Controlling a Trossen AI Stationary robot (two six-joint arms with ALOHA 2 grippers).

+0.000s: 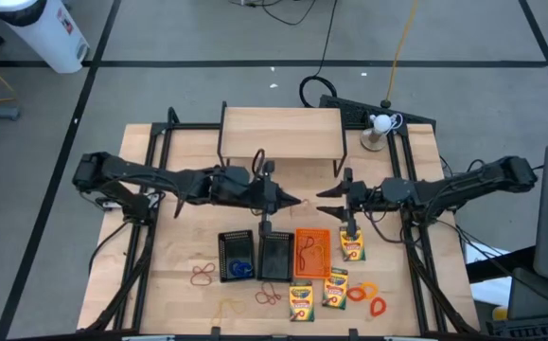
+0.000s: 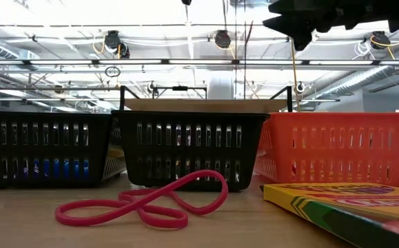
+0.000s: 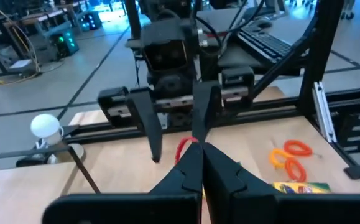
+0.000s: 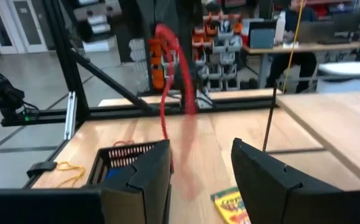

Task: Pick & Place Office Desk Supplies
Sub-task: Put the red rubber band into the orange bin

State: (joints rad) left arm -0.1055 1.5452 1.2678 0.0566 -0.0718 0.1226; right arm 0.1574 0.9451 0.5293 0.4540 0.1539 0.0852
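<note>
your left claw, pinched on a thin red rubber band hanging straight down, sits above the tabletop behind the black mesh trays; right claw gapes half-wide, empty.

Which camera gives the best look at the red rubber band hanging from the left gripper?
The right wrist view: the red rubber band dangles clearly below the shut left gripper. The left wrist view shows only a red sliver past that gripper's tip; the other two barely show it.
</note>
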